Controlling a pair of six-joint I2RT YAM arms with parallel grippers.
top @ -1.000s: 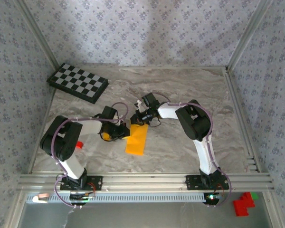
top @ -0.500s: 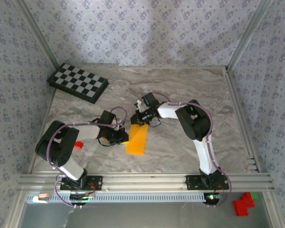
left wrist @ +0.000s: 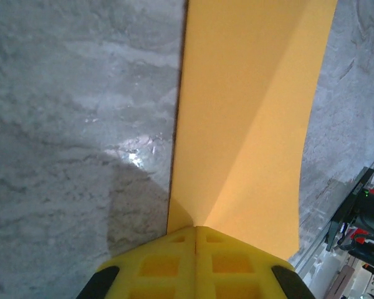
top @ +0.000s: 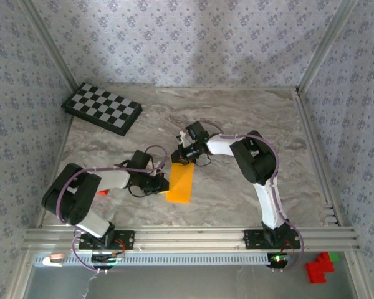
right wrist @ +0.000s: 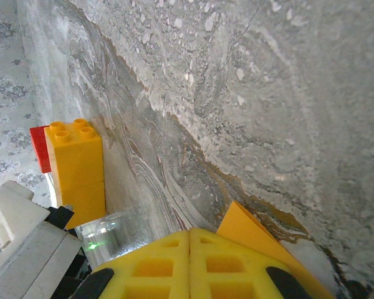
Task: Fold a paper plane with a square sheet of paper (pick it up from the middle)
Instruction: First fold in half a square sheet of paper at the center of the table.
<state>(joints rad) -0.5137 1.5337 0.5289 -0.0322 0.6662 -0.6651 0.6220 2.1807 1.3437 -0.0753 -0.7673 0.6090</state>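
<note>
The square sheet of paper, orange-yellow and creased into a narrow strip, lies flat mid-table. My left gripper is shut, its tip against the strip's left long edge. In the left wrist view the paper runs away from the shut yellow jaws of the left gripper, with a crease starting at their tip and a slight curl beside it. My right gripper is shut and rests at the strip's far end. In the right wrist view a paper corner pokes out beside the right gripper.
A black-and-white checkered board lies at the far left. A small orange block stands against a red brick near the left arm. An aluminium rail bounds the near edge, with red bricks beyond it.
My left gripper has slid toward the near side along the paper's left edge, and the left arm's elbow has dropped. The right gripper and the paper have stayed put.
</note>
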